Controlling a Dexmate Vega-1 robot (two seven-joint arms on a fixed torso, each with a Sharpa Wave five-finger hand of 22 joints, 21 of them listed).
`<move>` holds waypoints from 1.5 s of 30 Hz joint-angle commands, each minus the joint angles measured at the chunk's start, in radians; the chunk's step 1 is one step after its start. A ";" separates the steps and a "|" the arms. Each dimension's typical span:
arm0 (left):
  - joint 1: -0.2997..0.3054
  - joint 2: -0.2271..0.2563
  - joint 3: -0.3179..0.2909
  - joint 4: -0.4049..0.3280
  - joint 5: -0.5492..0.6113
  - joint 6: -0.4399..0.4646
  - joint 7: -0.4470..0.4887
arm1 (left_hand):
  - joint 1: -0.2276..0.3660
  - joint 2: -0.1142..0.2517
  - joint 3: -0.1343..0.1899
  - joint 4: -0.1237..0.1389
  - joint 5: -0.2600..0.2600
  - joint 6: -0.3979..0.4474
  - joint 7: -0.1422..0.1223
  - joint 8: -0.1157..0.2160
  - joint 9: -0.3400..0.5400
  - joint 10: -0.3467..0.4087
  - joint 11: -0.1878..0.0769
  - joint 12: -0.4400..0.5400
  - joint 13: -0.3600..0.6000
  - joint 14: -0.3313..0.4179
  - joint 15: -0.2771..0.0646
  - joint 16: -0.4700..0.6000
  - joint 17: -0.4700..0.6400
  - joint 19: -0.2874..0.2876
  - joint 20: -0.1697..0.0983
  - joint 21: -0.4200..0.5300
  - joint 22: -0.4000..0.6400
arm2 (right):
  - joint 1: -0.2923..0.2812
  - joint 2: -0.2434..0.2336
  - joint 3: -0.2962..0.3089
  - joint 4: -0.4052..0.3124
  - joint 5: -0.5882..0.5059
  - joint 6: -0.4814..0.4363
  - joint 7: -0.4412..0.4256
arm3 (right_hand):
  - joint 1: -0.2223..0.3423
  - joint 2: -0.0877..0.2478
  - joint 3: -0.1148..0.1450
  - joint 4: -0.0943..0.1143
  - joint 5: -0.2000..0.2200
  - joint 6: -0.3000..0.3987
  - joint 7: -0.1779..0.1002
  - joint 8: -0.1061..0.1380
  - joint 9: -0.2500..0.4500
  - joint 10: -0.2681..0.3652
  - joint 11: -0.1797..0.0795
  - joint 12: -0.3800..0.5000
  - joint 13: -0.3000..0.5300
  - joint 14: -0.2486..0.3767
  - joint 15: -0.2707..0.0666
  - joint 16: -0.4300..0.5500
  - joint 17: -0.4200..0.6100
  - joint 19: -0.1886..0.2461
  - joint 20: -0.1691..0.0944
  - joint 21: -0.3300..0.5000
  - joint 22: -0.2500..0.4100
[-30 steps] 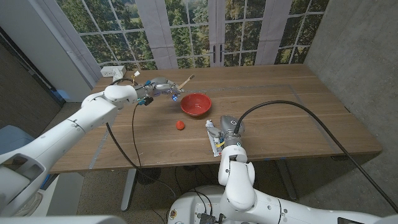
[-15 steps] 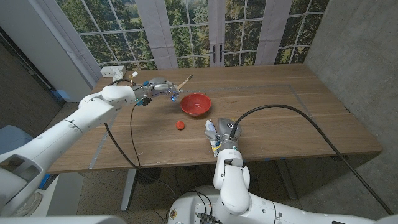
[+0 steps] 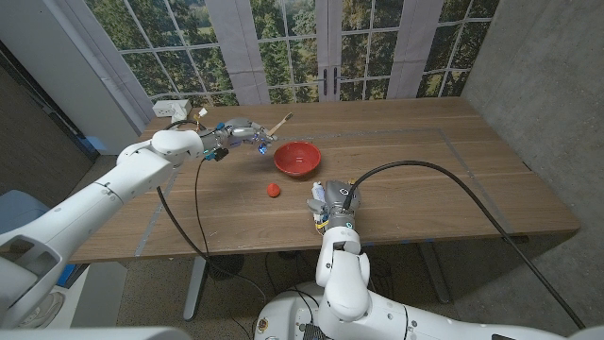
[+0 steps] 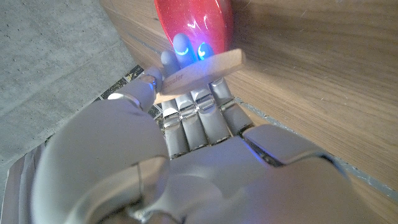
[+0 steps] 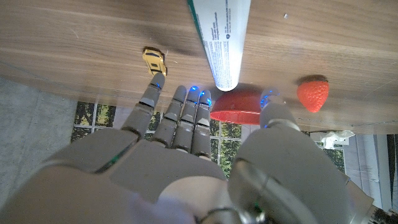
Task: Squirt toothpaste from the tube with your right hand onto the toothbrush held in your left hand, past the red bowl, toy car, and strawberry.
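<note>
Lower centre of frame, my right robot hand (image 3: 332,203) has slid onto the toothpaste tube (image 3: 324,201), fingers spread, ungrasped. Left robot hand (image 3: 243,132) still pinches the toothbrush (image 3: 276,124).

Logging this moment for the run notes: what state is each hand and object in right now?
Left hand: raised over the table, grips the toothbrush.
Toothbrush: held, wooden handle sticking out past the fingers.
Right hand: fingers spread above the toothpaste tube, holds nothing.
Toothpaste tube: lying on the table, ungrasped.
Red bowl: upright.
Strawberry: resting on the table.
Toy car: on the table.
</note>
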 commanded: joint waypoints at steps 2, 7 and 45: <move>-0.003 0.000 -0.003 0.019 -0.013 -0.013 -0.021 | 0.053 0.056 0.009 0.000 0.006 0.011 0.005 -0.003 0.006 0.109 -0.104 -0.002 0.006 0.059 -0.101 -0.001 0.004 -0.005 -0.091 0.013 -0.003 | 0.001 0.045 0.008 0.044 0.057 0.000 -0.048 | 0.017 -0.005 -0.003 -0.002 0.006 0.009 0.012 0.009 0.004 0.005 0.009 0.006 0.009 0.006 0.006 0.007 0.005 0.008 0.006 0.003 0.005; 0.001 0.000 -0.006 0.023 -0.020 -0.020 -0.026 | 0.052 0.056 0.010 0.000 0.006 0.012 0.004 -0.004 0.007 0.110 -0.105 -0.003 0.006 0.060 -0.101 -0.001 0.005 -0.006 -0.091 0.018 -0.007 | 0.002 0.046 0.016 0.044 0.130 0.020 -0.098 | 0.029 -0.005 -0.004 -0.001 0.009 0.011 0.014 0.012 0.006 0.007 0.010 0.008 0.015 0.007 0.004 0.010 0.009 0.010 0.006 0.002 0.005; 0.036 0.020 -0.031 0.018 -0.063 -0.050 -0.052 | 0.049 0.053 0.014 -0.001 0.006 0.018 0.004 -0.013 0.014 0.118 -0.106 -0.015 0.013 0.065 -0.101 -0.008 0.009 -0.020 -0.096 0.058 -0.041 | 0.049 0.137 -0.013 0.255 0.319 0.000 -0.446 | 0.159 -0.025 -0.059 0.048 0.026 -0.109 0.010 -0.016 0.012 -0.097 0.004 -0.022 0.100 -0.063 -0.003 0.025 0.075 -0.041 -0.005 -0.036 0.005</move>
